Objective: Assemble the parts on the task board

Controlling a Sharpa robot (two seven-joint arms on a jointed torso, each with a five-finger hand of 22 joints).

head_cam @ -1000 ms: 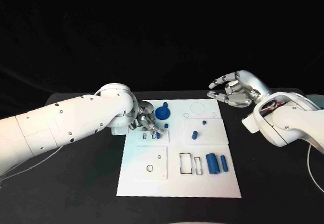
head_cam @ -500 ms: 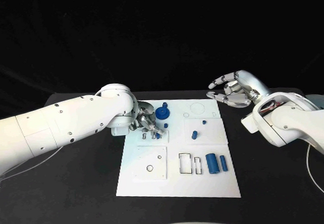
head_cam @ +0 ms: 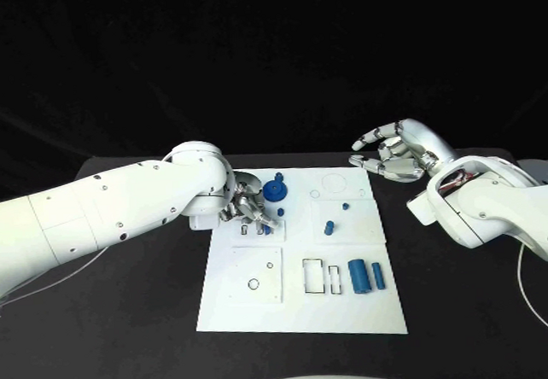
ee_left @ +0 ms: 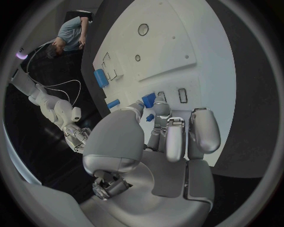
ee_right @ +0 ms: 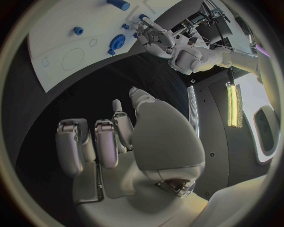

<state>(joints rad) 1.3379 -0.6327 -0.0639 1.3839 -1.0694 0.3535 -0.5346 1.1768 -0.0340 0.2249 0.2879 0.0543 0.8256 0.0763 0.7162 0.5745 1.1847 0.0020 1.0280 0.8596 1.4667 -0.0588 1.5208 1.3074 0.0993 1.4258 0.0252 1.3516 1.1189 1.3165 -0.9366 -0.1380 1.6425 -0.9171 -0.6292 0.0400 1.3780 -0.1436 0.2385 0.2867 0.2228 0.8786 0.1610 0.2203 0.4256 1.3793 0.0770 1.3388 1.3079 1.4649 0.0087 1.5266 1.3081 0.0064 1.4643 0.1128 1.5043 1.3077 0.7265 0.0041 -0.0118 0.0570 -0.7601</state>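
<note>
Your left robot hand (head_cam: 249, 210) is down on the far left part of the task board (head_cam: 305, 312), fingers curled together over a small blue part (ee_left: 148, 100) at a little rectangular slot. From these pictures you cannot tell whether it is pinching that piece or only pressing on it. The part sits directly under its fingertips (ee_left: 161, 108), but the coming move is a little sideways, left to the slot beside it.

Your right robot hand (head_cam: 395, 152) hovers off the board's far right corner, fingers loosely curled and apart, holding nothing, well away from that piece.

Other pieces wait: a round, flanged blue part (head_cam: 276, 191) just right of the left hand, two small pegs (head_cam: 329, 228) mid-board, and two blue cylinders (head_cam: 359, 276) lying side by side nearer you, long axes running near to far. The board is smooth, matt white plastic with outlined recesses, lying on the black surface (head_cam: 134, 334).
</note>
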